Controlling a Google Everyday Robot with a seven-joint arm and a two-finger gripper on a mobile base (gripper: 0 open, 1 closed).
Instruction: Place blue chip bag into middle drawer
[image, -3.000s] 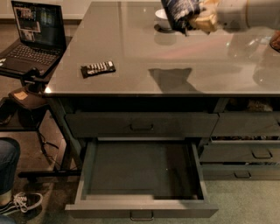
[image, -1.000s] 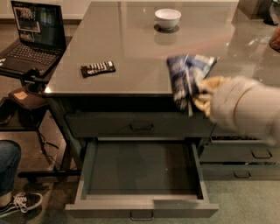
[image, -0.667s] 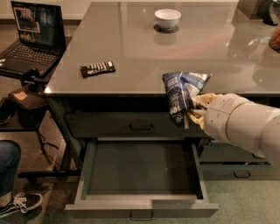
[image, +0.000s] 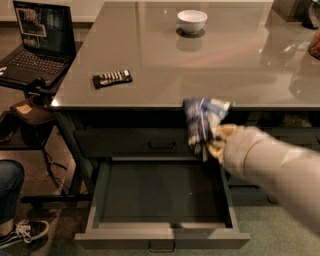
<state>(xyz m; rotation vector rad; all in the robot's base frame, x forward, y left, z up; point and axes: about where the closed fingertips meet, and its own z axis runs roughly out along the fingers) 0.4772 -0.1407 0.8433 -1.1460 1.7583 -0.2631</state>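
Gripper (image: 212, 141) is at the right, in front of the tabletop (image: 150, 55) edge and above the right rear corner of the middle drawer (image: 150, 192). Fingers (image: 223, 132) are clamped on the lower right part of the blue chip bag (image: 201, 124). Bag hangs upright in the air, overlapping the tabletop edge and the shallow drawer front (image: 135, 142) behind it, not touching the drawer floor. Arm comes in from the lower right. Middle drawer is pulled fully open toward the near side, floor bare. On the tabletop: black bar (image: 112, 78) near the left edge, white bowl (image: 192, 21) at the far centre. Laptop (image: 40, 40) is open on a stand to the far left. Sneaker (image: 25, 232) at the near left.
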